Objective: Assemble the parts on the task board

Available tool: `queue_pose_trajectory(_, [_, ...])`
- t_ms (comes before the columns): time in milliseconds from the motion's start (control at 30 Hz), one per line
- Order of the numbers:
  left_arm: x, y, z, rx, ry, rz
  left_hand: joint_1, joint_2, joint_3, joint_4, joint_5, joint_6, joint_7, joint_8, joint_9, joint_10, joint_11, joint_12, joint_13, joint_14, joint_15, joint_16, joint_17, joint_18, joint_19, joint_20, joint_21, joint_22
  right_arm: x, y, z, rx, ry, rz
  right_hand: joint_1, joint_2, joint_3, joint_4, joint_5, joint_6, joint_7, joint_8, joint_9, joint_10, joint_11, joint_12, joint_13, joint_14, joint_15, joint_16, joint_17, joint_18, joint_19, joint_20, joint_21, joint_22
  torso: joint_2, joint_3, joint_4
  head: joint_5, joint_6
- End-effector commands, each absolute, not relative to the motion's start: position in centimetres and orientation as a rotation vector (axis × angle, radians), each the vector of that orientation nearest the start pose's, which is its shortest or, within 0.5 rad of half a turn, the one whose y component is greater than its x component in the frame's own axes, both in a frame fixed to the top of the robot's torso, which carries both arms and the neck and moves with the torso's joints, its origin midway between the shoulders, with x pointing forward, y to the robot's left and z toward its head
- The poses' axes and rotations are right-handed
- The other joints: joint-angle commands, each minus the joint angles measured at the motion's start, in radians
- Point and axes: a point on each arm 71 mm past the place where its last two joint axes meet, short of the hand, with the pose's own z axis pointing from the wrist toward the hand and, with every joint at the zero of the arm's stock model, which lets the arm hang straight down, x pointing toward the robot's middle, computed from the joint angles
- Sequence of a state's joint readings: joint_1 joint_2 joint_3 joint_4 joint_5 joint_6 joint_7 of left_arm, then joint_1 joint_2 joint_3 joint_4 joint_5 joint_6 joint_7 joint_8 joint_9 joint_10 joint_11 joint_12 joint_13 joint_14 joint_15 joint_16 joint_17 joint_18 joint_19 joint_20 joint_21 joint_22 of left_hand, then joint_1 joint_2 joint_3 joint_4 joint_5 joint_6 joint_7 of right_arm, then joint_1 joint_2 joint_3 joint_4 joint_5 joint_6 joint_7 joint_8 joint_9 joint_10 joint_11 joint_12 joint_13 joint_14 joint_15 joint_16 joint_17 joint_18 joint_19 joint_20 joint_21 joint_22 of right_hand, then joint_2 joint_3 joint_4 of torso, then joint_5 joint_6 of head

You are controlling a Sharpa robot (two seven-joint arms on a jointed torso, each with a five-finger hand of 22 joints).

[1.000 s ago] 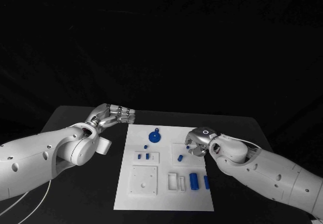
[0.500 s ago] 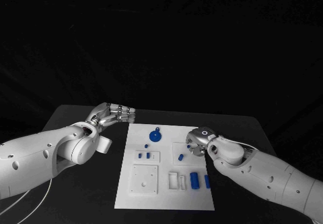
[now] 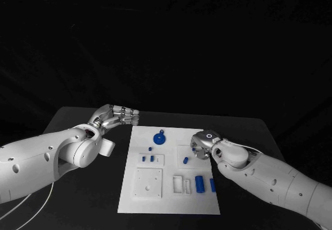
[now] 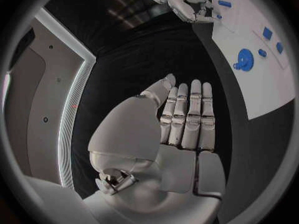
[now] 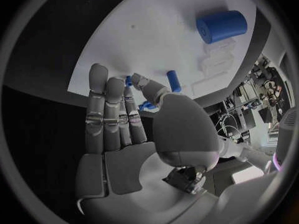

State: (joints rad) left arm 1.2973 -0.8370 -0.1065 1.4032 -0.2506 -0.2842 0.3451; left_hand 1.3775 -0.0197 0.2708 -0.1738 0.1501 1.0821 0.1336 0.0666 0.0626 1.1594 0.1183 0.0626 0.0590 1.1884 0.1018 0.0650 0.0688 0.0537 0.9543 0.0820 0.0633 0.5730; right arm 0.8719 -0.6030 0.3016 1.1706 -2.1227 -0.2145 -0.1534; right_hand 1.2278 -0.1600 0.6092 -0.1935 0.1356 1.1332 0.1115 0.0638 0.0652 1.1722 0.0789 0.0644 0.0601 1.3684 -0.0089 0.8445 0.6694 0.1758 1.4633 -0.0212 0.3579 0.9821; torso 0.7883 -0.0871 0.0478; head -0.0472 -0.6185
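Nearest the robot, at 4 o'clock on the task board (image 3: pixel 169 201), a large blue cylinder (image 3: pixel 199 184) and a smaller one (image 3: pixel 211 185) lay beside white fixtures. Farther up, toward 3 o'clock, the right hand (image 3: pixel 203 146) hung over a small blue peg (image 3: pixel 185 161) near the board's right edge. The right wrist view showed its fingers (image 5: pixel 106 109) straight and side by side, the thumb bent toward the peg (image 5: pixel 175 80), nothing held; contact could not be told. Judged from this, the step in hand was picking up that peg; the next move called for closing thumb and fingers on it without knocking it flat. At 12 o'clock lay the blue round part (image 3: pixel 159 139). Farthest off, at 10 o'clock on the table (image 3: pixel 83 117), the left hand (image 3: pixel 116 116) hovered off the board's corner, fingers (image 4: pixel 187 117) extended together, empty. The head view gave the board's layout; the wrist views gave each palm's emptiness.
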Motion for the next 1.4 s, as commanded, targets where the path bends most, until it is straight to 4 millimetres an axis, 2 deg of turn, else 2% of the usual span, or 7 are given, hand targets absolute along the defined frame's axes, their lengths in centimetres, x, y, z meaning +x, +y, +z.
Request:
queue_pose_trajectory(33, [51.7,23.5,-15.7,-0.808,1.486,-1.389,-0.006,0.003,-0.006,-0.002,0.001,-0.003,0.000,0.001,0.000,-0.006,-0.002,-0.003,-0.001,0.003,0.000,-0.003,0.001,-0.002,0.008,-0.001,0.007,-0.001,51.5,-19.0,-27.2,-0.428,1.639,0.271,0.002,0.014,0.007,0.000,-0.006,0.010,-0.001,-0.001,0.000,0.009,-0.001,-0.006,-0.001,0.008,-0.003,0.005,0.002,0.012,0.009,-0.006,-0.003,0.004,0.000,0.0002,-0.0001,0.001,-0.001])
queue_pose_trajectory(400, [51.7,23.5,-15.7,-0.810,1.489,-1.388,-0.005,0.002,-0.007,-0.002,0.001,-0.004,0.000,0.001,0.000,-0.007,-0.001,-0.003,-0.001,0.004,0.000,-0.003,0.002,-0.003,0.010,-0.001,0.007,-0.006,51.5,-18.6,-27.8,-0.426,1.661,0.292,-0.002,0.028,0.006,-0.001,-0.004,0.024,-0.003,-0.001,0.000,0.024,-0.005,-0.006,-0.001,0.013,-0.005,0.005,0.003,0.007,0.012,-0.008,-0.002,0.015,-0.001,-0.0007,0.0003,0.003,-0.007])
queue_pose_trajectory(633, [51.8,23.6,-15.7,-0.812,1.491,-1.386,-0.005,0.002,-0.007,-0.002,0.001,-0.004,0.000,0.001,0.000,-0.007,-0.001,-0.003,-0.001,0.004,0.000,-0.003,0.002,-0.003,0.010,-0.001,0.007,-0.006,51.5,-18.5,-28.1,-0.421,1.675,0.298,-0.004,0.040,0.004,-0.005,-0.003,0.033,-0.005,-0.001,0.000,0.034,-0.008,-0.006,-0.001,0.015,-0.007,0.004,0.004,0.004,0.014,-0.010,-0.001,0.026,-0.002,-0.0010,-0.0017,0.004,-0.009])
queue_pose_trajectory(733, [51.8,23.5,-15.7,-0.812,1.494,-1.386,-0.005,0.002,-0.007,-0.002,0.001,-0.004,0.000,0.001,0.000,-0.007,-0.001,-0.003,-0.001,0.004,0.000,-0.003,0.002,-0.003,0.010,-0.001,0.007,-0.006,51.5,-18.5,-28.2,-0.420,1.678,0.297,0.005,0.054,0.013,-0.014,0.002,0.050,-0.007,0.000,0.001,0.055,-0.014,-0.006,-0.001,0.016,-0.013,0.004,0.005,0.001,0.016,-0.016,0.004,0.040,-0.002,-0.0009,-0.0014,0.004,-0.009])
queue_pose_trajectory(933, [51.8,23.6,-15.7,-0.814,1.497,-1.384,-0.005,0.002,-0.007,-0.002,0.001,-0.004,0.000,0.001,0.000,-0.007,-0.001,-0.003,-0.001,0.004,0.000,-0.003,0.002,-0.003,0.010,-0.001,0.007,-0.006,51.5,-18.7,-28.2,-0.416,1.664,0.278,0.019,0.068,0.056,-0.042,0.011,0.064,-0.008,-0.001,0.001,0.078,-0.018,-0.006,-0.001,0.016,-0.021,0.005,0.010,-0.007,0.009,-0.028,0.019,0.072,-0.001,-0.0006,-0.0015,0.003,-0.010])
queue_pose_trajectory(1400, [51.9,23.7,-15.8,-0.821,1.507,-1.377,-0.004,0.002,-0.008,-0.003,0.001,-0.003,0.000,0.001,0.000,-0.009,-0.001,-0.004,-0.001,0.001,0.001,-0.003,0.001,-0.002,0.011,-0.001,0.007,-0.012,51.6,-19.0,-28.0,-0.406,1.626,0.253,0.030,0.066,0.078,-0.069,0.020,0.079,-0.013,0.000,0.002,0.100,-0.023,-0.006,0.000,0.018,-0.025,0.002,0.019,-0.005,0.001,-0.032,0.025,0.122,-0.002,0.0001,-0.0021,0.004,-0.012])
